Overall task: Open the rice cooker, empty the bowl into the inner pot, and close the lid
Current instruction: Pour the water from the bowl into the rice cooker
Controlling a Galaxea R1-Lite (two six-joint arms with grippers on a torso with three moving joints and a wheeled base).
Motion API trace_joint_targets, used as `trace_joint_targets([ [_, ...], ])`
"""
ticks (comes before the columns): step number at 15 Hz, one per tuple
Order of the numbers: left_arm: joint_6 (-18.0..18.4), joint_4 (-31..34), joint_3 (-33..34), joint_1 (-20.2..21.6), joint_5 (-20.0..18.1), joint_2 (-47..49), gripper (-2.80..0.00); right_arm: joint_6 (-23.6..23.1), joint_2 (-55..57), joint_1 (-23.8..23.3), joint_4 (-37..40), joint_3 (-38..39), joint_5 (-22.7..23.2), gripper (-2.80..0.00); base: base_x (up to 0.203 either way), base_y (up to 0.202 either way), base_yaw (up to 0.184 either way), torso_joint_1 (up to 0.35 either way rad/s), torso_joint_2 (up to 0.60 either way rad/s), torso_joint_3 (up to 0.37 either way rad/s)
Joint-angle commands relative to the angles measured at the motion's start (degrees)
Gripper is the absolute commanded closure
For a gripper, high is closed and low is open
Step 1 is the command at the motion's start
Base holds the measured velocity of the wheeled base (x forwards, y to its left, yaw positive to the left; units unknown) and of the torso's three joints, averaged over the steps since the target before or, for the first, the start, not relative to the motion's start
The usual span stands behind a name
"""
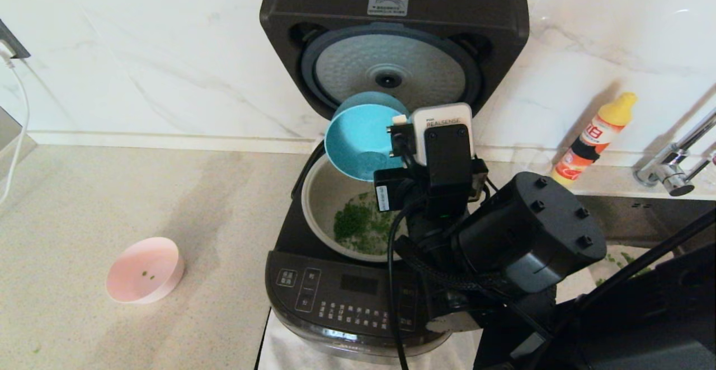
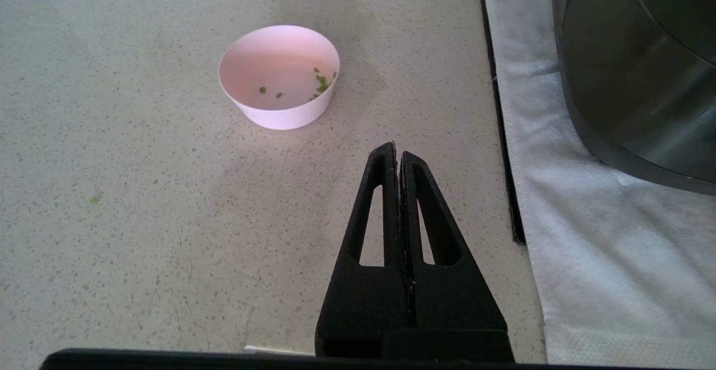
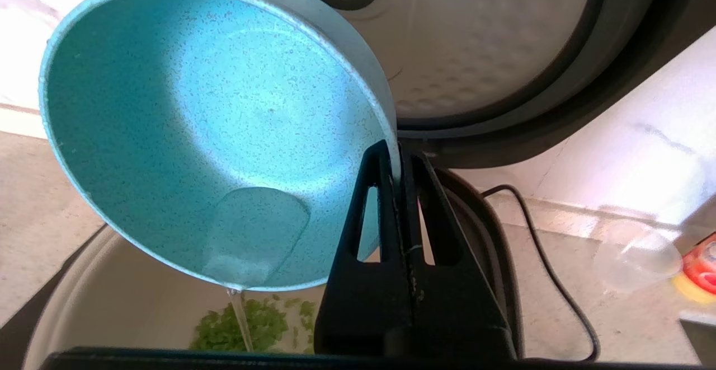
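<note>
The rice cooker (image 1: pixel 347 297) stands on a white cloth (image 2: pixel 604 247) on the speckled counter (image 1: pixel 84 202), control panel facing the robot. The inner pot (image 1: pixel 327 196) sits in it and holds chopped green bits (image 1: pixel 352 224).

The right gripper (image 3: pixel 397 160) is above the pot, its fingers pinching the rim of a blue bowl (image 3: pixel 207 135). The bowl is tipped steeply, mouth turned toward the wrist camera, with its lowest edge over the pot. A thin stream of clear liquid (image 3: pixel 240 317) runs from that edge into the pot.

Behind the bowl the lid (image 1: pixel 394 40) stands raised and upright, its dimpled silver plate (image 1: pixel 390 70) facing forward.

The left gripper (image 2: pixel 398 154) hovers over the counter left of the cooker, fingers pressed together and holding nothing. A pink bowl (image 2: pixel 278 76) with a few green flecks sits on the counter beyond it, apart from the fingertips.

An orange bottle (image 1: pixel 596 137) stands by the wall at far right.
</note>
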Motion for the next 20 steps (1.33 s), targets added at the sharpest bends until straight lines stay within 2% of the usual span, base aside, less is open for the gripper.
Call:
trace_joint_targets([
  [1,0.0,0.0,0.4,0.0,0.0,0.1,0.00,-2.9,-1.0,0.0,-0.5,-0.2,-0.1,0.00,0.000,0.000,0.000,0.000,0.00,0.000],
  [3,0.0,0.0,0.4,0.0,0.0,0.1,0.00,-3.8,-2.4,0.1,-0.5,-0.6,-0.2,0.00,0.000,0.000,0.000,0.000,0.00,0.000],
  [7,0.0,0.0,0.4,0.0,0.0,0.1,0.00,-3.7,-4.2,0.2,7.1,-2.2,-0.4,0.00,0.000,0.000,0.000,0.000,0.00,0.000],
  [10,0.0,0.0,0.4,0.0,0.0,0.1,0.00,-1.9,-5.8,0.1,16.1,-4.3,-0.6,0.00,0.000,0.000,0.000,0.000,0.00,0.000],
  [12,0.0,0.0,0.4,0.0,0.0,0.1,0.00,0.7,-7.1,0.0,24.7,-6.1,-0.6,0.00,0.000,0.000,0.000,0.000,0.00,0.000],
  [14,0.0,0.0,0.4,0.0,0.0,0.1,0.00,5.4,-8.3,-0.5,35.9,-8.8,-0.5,0.00,0.000,0.000,0.000,0.000,0.00,0.000],
  [16,0.0,0.0,0.4,0.0,0.0,0.1,0.00,12.0,-9.0,-1.7,49.0,-13.0,0.0,0.00,0.000,0.000,0.000,0.000,0.00,0.000],
  [20,0.0,0.0,0.4,0.0,0.0,0.1,0.00,27.3,-10.1,-5.1,78.6,-27.1,3.9,0.00,0.000,0.000,0.000,0.000,0.00,0.000],
])
